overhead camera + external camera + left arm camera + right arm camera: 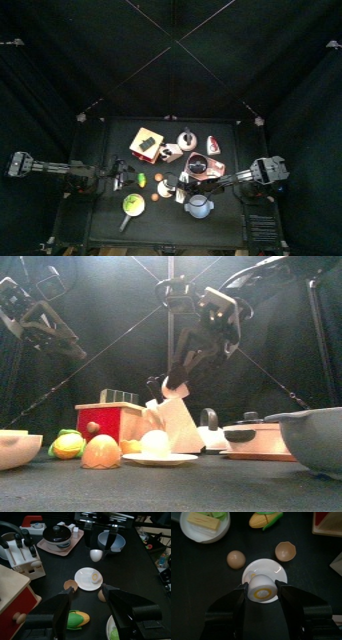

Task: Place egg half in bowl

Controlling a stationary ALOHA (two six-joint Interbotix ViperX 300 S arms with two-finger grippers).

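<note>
My right gripper is shut on a white egg half with its yellow yolk showing. It holds the half above a small white plate. In the front view the held half hangs well above the plate. Another egg half lies on the plate. The grey-blue bowl stands near the table's front right; it also shows in the left wrist view. My left gripper is open and empty at the table's left.
An upturned brown eggshell half and an empty eggshell lie beside the plate. A corn cob, a green bowl, a red box, a knife block, a kettle and a pot on a red tray stand around it.
</note>
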